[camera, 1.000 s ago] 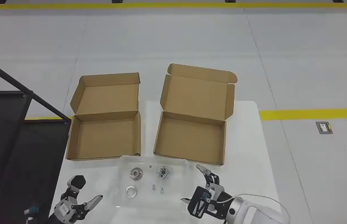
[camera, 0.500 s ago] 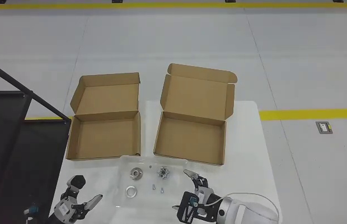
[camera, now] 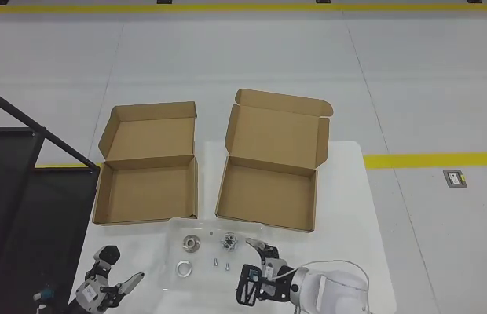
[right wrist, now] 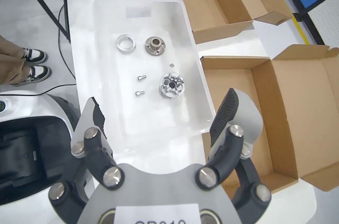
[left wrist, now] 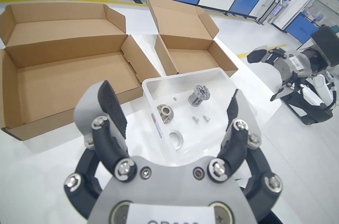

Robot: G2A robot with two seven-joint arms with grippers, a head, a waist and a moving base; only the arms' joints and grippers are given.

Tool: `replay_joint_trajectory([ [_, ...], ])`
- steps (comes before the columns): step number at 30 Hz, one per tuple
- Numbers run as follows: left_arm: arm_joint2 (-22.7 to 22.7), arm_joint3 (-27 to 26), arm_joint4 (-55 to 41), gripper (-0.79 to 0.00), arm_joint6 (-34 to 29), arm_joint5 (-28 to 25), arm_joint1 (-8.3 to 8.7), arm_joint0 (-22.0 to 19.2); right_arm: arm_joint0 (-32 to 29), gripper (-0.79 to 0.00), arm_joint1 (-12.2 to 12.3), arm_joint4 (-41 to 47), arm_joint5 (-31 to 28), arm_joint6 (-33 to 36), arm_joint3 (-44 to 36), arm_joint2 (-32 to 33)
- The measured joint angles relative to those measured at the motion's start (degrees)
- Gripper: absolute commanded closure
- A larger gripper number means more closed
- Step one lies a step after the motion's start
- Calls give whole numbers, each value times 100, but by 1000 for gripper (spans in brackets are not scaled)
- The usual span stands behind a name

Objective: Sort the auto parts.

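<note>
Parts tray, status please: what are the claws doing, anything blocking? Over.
Left claw, right claw open, holding nothing. Ring, hub, gear, two screws in tray. Boxes open, no parts in yet. Nothing in the way.

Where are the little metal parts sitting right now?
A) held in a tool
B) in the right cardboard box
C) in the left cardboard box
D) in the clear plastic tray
D: the ring, the flanged hub, the toothed cylinder and two small screws all lie inside the clear tray.
</note>
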Motion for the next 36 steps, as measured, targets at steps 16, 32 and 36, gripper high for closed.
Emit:
replay_joint_trajectory([
  [16, 0, 0, 0, -785, 0, 0, 0, 0, 2362, -785, -729, 880, -225, 1510, 2076, -1851],
  [32, 0, 0, 0, -785, 0, 0, 0, 0, 3411, -785, -1407, 1364, 15, 1694, 3849, -2640],
  [36, 0, 0, 0, -785, 0, 0, 0, 0, 3538, -785, -1531, 1425, 84, 1742, 4175, -2724],
])
